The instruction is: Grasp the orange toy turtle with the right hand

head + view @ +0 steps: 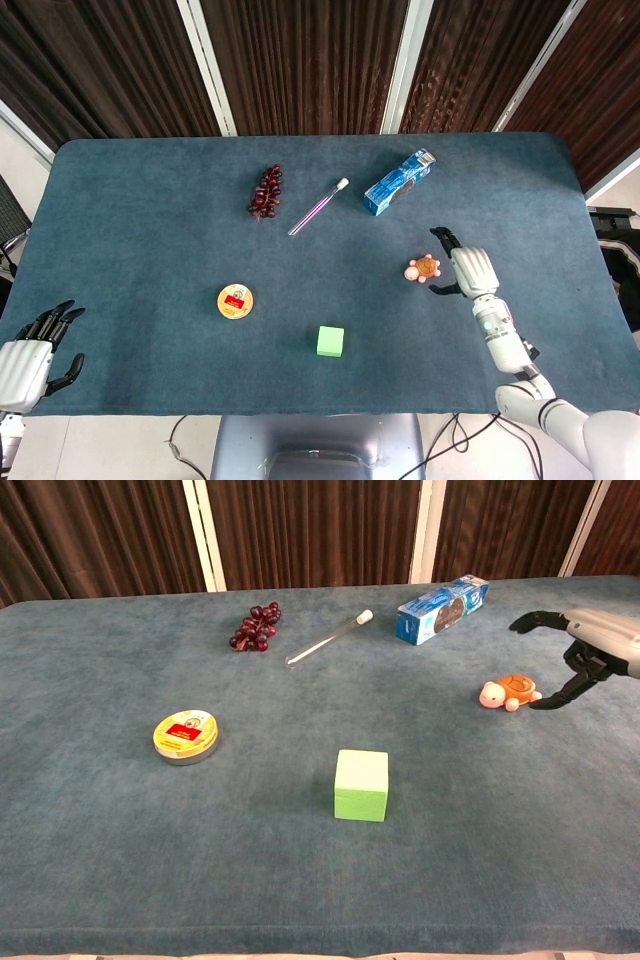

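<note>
The orange toy turtle (424, 268) (510, 691) with a pink head lies on the blue table, free of any grip. My right hand (468, 270) (590, 645) hovers just to its right, fingers spread wide apart and holding nothing; one dark fingertip reaches close to the turtle's shell. My left hand (28, 352) rests at the near left corner of the table in the head view, fingers apart and empty; the chest view does not show it.
A green cube (331, 341) (361, 784) sits near the front middle. A round yellow tin (235, 301) (186, 736) lies to the left. Grapes (266, 192), a test tube (318, 207) and a blue box (399, 182) line the far side.
</note>
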Tool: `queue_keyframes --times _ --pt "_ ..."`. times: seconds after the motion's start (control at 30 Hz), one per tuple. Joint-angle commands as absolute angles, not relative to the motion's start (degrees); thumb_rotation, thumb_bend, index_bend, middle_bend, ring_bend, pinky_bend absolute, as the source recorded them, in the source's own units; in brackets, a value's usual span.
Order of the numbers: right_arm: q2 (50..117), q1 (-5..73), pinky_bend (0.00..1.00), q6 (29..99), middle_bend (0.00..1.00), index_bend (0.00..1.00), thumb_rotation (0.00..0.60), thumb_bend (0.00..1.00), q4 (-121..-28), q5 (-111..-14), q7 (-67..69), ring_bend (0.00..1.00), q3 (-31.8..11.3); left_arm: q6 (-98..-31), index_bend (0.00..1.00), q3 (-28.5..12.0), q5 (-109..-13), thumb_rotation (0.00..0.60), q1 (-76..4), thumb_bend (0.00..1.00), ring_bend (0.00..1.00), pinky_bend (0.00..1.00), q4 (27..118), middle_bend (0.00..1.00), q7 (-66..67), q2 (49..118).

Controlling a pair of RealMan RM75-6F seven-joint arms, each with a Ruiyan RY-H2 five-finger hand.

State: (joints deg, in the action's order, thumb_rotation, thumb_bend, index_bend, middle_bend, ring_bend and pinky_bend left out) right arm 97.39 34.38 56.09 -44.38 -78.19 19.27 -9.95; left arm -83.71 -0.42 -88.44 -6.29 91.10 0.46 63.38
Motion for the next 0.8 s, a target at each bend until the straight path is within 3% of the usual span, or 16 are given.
queue_keyframes --times 0.03,0.43,0.57,0.7,0.8 --pt "97.4 35.6 0.96 52.4 0.36 0.46 0.600 0.12 -44.0 -76.5 19.8 1.00 -10.8 -83.7 0.17 -0.5 -88.4 0.600 -6.3 0.41 0.15 0.30 91.1 0.09 0.5 63.4" --pt "101.0 37.6 0.98 50.0 0.42 0.53 0.600 0.15 -39.8 -76.8 19.8 1.00 -10.4 -83.4 0.17 -0.5 -88.2 0.600 -6.4 0.41 0.15 0.30 91.2 0.09 0.6 63.4" --pt "102.2 37.7 0.99 51.0 0.45 0.57 0.600 0.22 -38.1 -77.3 21.1 1.00 -10.3 -83.5 0.17 -0.5 -88.2 0.600 -6.4 0.41 0.15 0.30 91.2 0.09 0.5 63.4" --pt "103.2 37.6 1.00 52.1 0.53 0.66 0.600 0.38 -36.2 -77.9 22.5 1.00 -10.1 -83.7 0.17 -0.4 -88.3 0.600 -6.3 0.41 0.15 0.30 91.3 0.09 0.4 63.3" --pt "104.0 37.4 1.00 52.9 0.61 0.76 0.600 0.73 -34.9 -78.2 23.4 1.00 -10.0 -83.7 0.17 -0.4 -88.3 0.600 -6.3 0.41 0.15 0.30 91.2 0.09 0.3 63.3"
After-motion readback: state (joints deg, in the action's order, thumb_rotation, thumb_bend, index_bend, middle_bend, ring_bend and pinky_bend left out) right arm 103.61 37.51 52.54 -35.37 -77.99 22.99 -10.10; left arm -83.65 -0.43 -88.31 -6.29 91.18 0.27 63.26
